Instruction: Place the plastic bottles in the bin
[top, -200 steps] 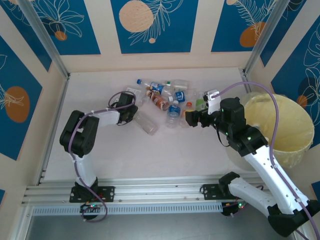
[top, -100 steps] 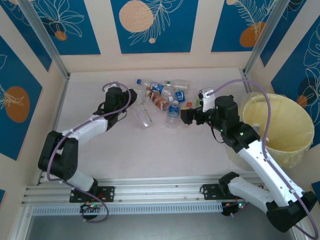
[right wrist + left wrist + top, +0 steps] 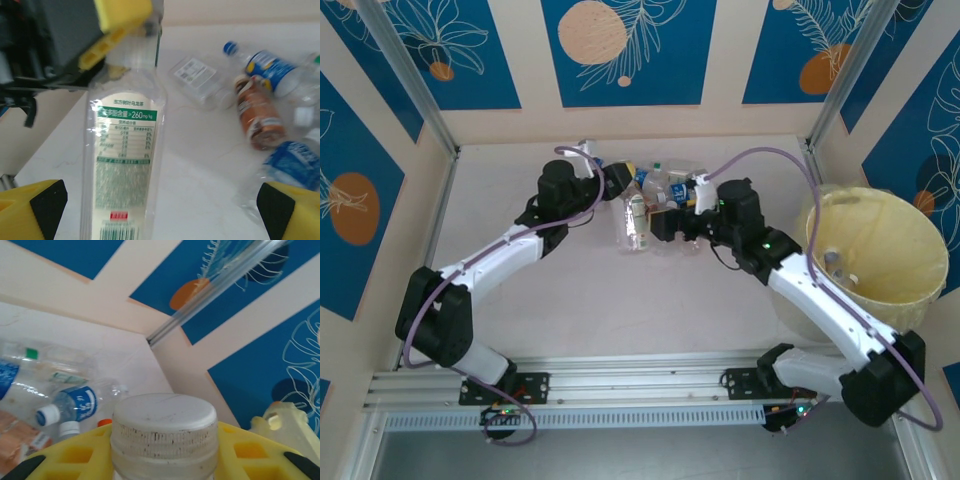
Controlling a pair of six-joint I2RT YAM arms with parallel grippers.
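Swinging in from the left of the white table (image 3: 620,300), the left gripper (image 3: 618,186) now holds a clear plastic bottle with a green-and-white label (image 3: 632,222) by its white-capped neck, clamped tight. The right gripper (image 3: 660,222) has reached across from beside the large round pale-yellow bin (image 3: 918,302) and is spread wide. Its fingers (image 3: 35,205) are still short of the bottle's body. This looks like a handover towards the bin's side. The other crushed bottles (image 3: 672,186) lie just behind.

Bare table (image 3: 650,300) before crowded bottle heap (image 3: 658,183)
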